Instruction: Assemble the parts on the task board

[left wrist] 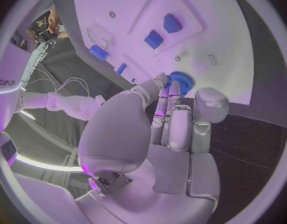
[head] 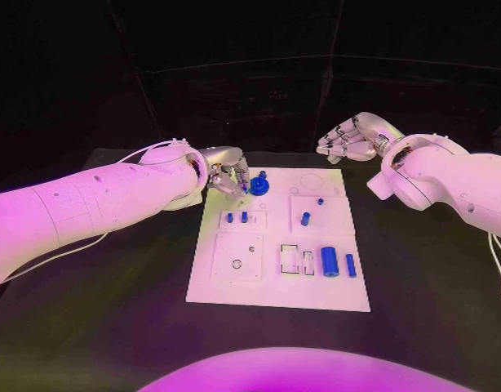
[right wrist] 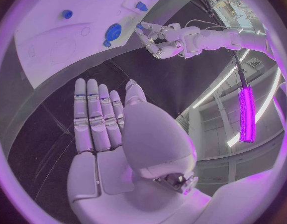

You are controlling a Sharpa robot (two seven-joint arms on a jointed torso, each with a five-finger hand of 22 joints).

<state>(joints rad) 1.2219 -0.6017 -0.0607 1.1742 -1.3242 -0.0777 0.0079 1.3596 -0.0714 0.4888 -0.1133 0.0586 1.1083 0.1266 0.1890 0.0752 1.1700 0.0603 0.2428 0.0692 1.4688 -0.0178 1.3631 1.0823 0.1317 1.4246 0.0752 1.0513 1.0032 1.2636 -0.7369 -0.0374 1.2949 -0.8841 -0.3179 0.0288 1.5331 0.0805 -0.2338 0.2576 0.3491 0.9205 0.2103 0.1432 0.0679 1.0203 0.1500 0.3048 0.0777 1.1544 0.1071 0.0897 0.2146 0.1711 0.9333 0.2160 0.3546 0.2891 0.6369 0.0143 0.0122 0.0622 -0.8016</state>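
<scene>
Up at the far left corner of the white rectangular task board (head: 277,282), the silver left hand (head: 228,176) has its fingertips (left wrist: 174,87) closed on a small blue piece beside a round blue toothed gear part (head: 259,187); the left wrist view shows the gear (left wrist: 180,81) just beyond the fingertips, though whether the small piece touches the board cannot be told. From the right wrist view the same gear (right wrist: 113,32) sits at the board's edge with the left hand (right wrist: 157,41) beside it. The silver right hand (head: 347,140) hangs off the board beyond its far right corner, over the black table (head: 109,327), holding nothing; its fingers (right wrist: 93,114) lie straight and side by side with the thumb apart. Elsewhere on the board, two small blue pegs (head: 237,217) stand near its left side, a short blue peg (head: 305,218) stands in the middle and a tiny blue piece (head: 320,201) just beyond it, while a thick blue cylinder (head: 330,261) and a thin blue pin (head: 351,265) lie side by side near the right edge.
</scene>
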